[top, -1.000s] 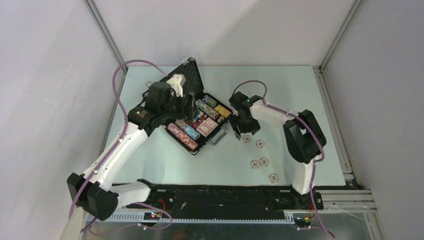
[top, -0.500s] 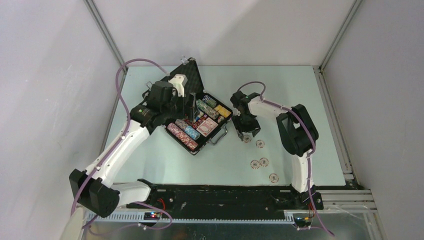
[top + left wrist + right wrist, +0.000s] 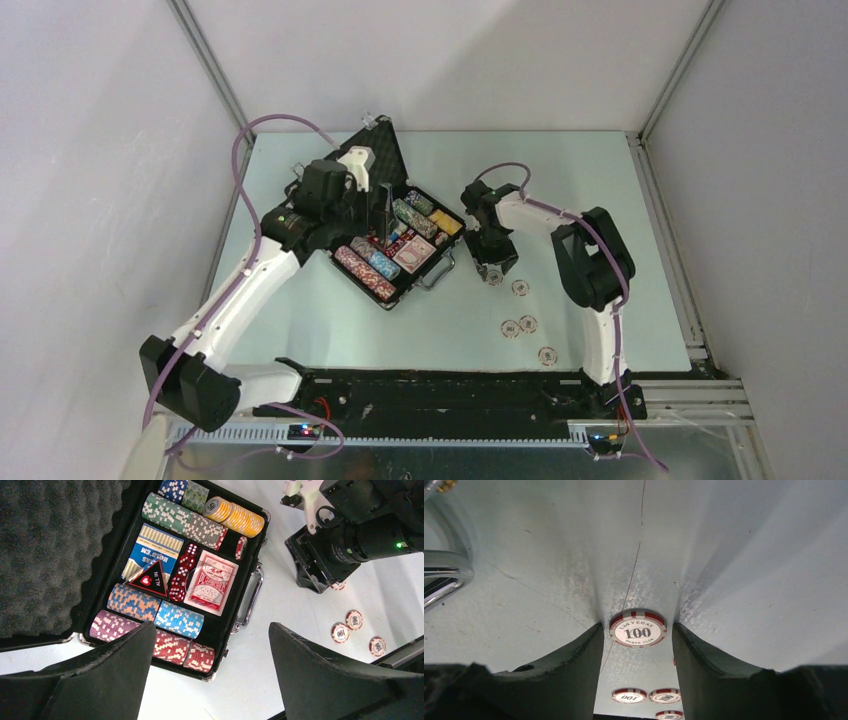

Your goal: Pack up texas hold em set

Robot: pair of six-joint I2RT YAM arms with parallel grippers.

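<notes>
Loose chip (image 3: 638,629) between right hand's (image 3: 637,630) jaws

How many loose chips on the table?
5 chips: one between the right gripper's jaws, one just right of it, a pair nearer the robot, one nearest. The right arm may hide more.

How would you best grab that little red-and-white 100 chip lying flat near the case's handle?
By its rim, at two opposite edges, coming straight down from above. The round red-and-white poker chip marked 100 lies flat on the pale green table, so only its thin edge can be pinched. The right end effector straddles it, a finger on each side.
</notes>
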